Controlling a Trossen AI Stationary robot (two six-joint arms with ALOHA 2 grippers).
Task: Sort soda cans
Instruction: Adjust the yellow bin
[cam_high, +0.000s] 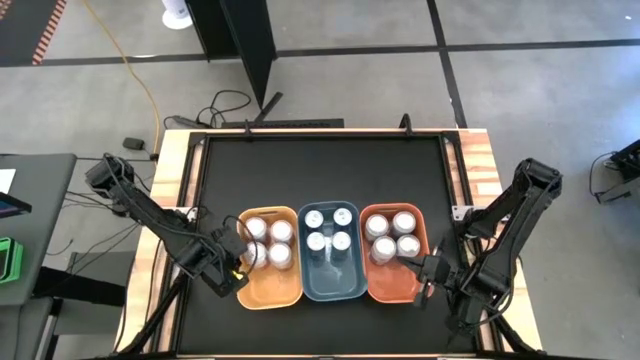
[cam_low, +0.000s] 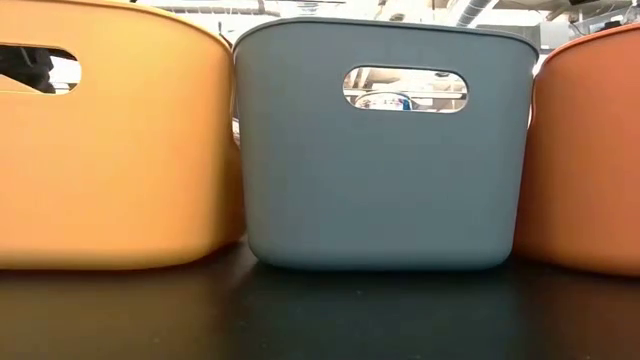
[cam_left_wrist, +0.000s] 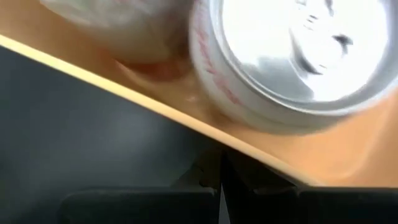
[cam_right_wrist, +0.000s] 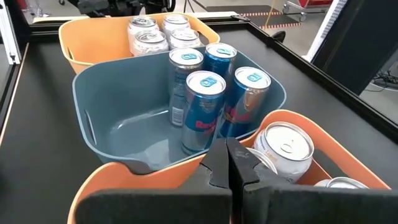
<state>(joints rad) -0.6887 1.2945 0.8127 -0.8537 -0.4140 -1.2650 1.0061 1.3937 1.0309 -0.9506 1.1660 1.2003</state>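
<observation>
Three bins sitting side by side near table (cam_high: 320, 160) front edge: orange bin (cam_high: 268, 290), blue bin (cam_high: 331, 285), red-orange bin (cam_high: 392, 285); wide bare black surface lying behind toward far edge. Soda cans (cam_high: 268, 240) standing four per bin, crowding far halves. Label writing unreadable. Left gripper (cam_high: 232, 268) sitting closed, empty, at orange bin's left rim. Right gripper (cam_high: 425, 268) sitting closed, empty, at red-orange bin's right rim.
</observation>
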